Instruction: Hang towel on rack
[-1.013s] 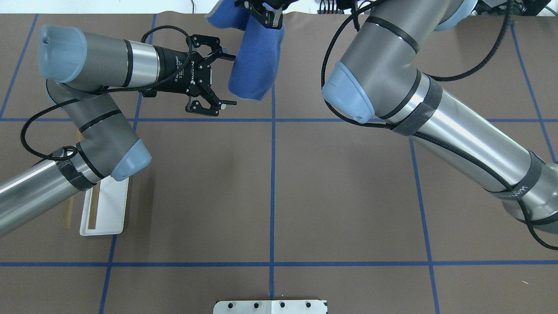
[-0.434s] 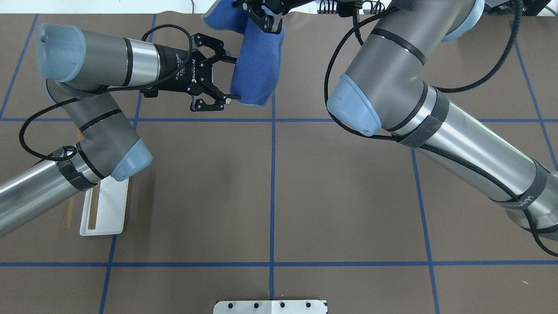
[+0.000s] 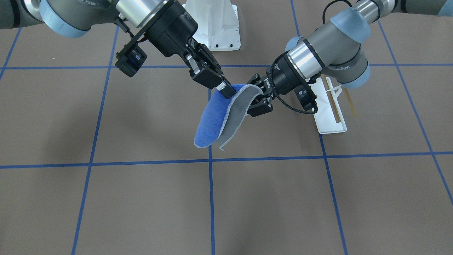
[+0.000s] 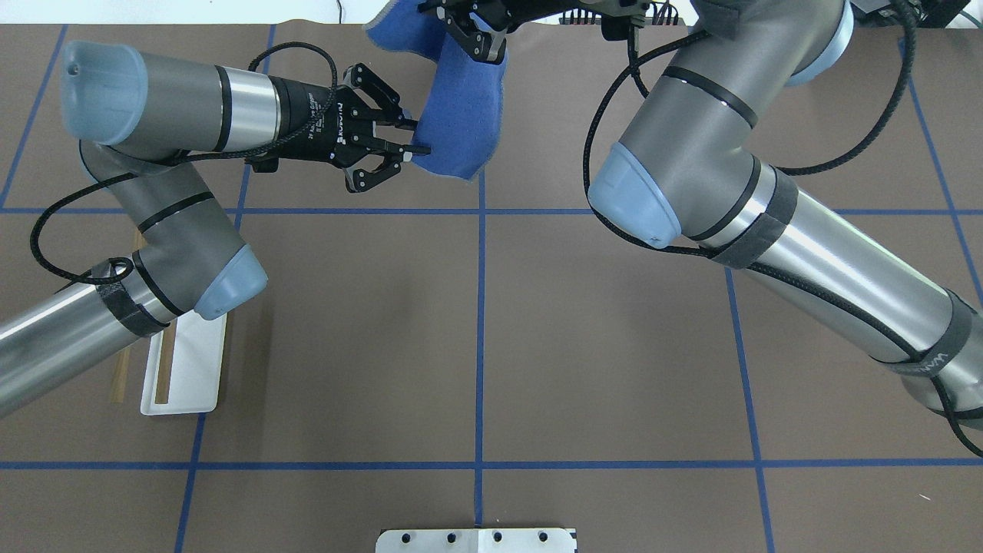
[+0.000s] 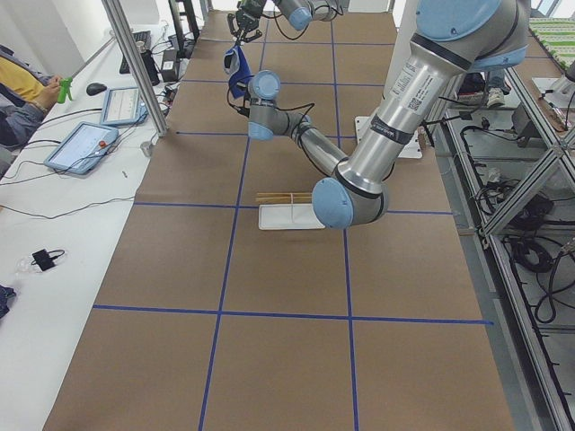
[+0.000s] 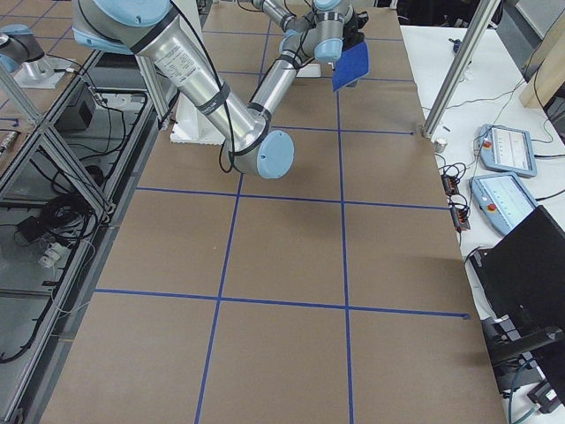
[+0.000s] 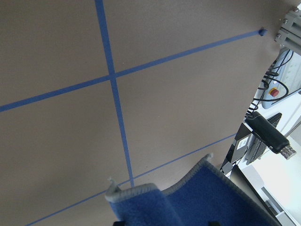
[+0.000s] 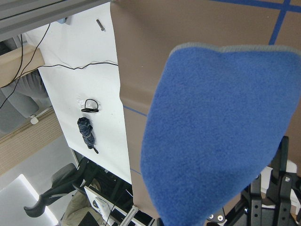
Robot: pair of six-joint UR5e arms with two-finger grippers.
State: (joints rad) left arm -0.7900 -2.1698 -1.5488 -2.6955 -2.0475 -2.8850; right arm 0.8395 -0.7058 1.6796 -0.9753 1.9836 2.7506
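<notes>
The towel (image 4: 461,115), royal blue with a grey underside, hangs in the air over the far middle of the table. My right gripper (image 4: 480,42) is shut on its top edge; in the front view this gripper (image 3: 226,90) pinches the fold above the blue face (image 3: 208,124). My left gripper (image 4: 418,138) reaches in from the left, its jaws closing on the towel's near side edge; in the front view it (image 3: 255,99) sits on the grey side. The rack (image 4: 184,369) stands on the table under my left forearm, away from the towel.
The rack's white base (image 3: 331,113) and wooden dowels (image 3: 336,102) sit beside my left elbow. The large white bolted pedestal (image 3: 216,24) stands at the robot's side of the table. Operators' desks with tablets (image 5: 85,144) line the far side.
My left gripper's jaws went from wide open to about half open, closing on the towel's edge. My right gripper has held the towel throughout and shifted slightly right.
</notes>
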